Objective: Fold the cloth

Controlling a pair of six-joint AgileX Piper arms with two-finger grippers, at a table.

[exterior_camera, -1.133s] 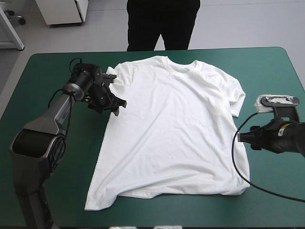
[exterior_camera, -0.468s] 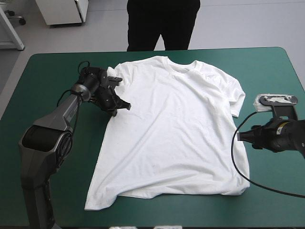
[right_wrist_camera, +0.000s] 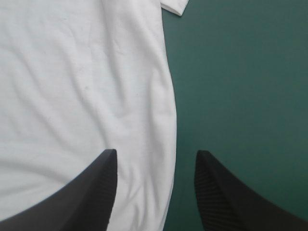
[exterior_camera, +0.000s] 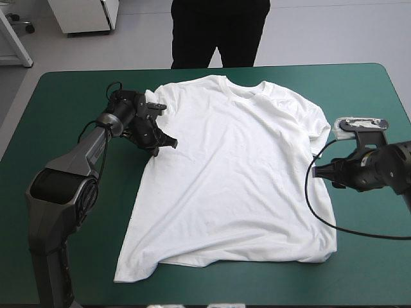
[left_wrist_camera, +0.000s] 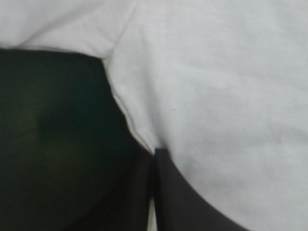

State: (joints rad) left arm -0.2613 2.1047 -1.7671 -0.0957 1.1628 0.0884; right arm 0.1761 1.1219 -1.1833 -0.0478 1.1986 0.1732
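T-shirt (exterior_camera: 231,173) is spread flat in the middle of the table (exterior_camera: 64,96). Collar (exterior_camera: 243,86) points at the far edge, bottom hem (exterior_camera: 225,262) at the near edge, and the near-left hem corner flares out a bit. Some light wrinkles, no folds in it. Left end effector (exterior_camera: 162,142) is down at the shirt's left side edge, just under the left sleeve (exterior_camera: 153,102), at the armpit. In the left wrist view its black fingers (left_wrist_camera: 192,202) are pinched into one point right on that edge. A thin white sliver shows between them lower down, so it's clamped on the T-shirt edge. Teal-green cover (left_wrist_camera: 48,144) lies to one side of the fingers, white cloth to the other side and ahead. Right end effector (exterior_camera: 319,172) sits just beside the shirt's right side edge, below the right sleeve (exterior_camera: 314,128), well apart from the left one. In the right wrist view it's about half open with nothing gripped. One finger (right_wrist_camera: 96,192) is over the cloth and the other is over bare cover, with the shirt's side edge running between them. The sleeve corner shows ahead of it. The right fingers don't touch the table.
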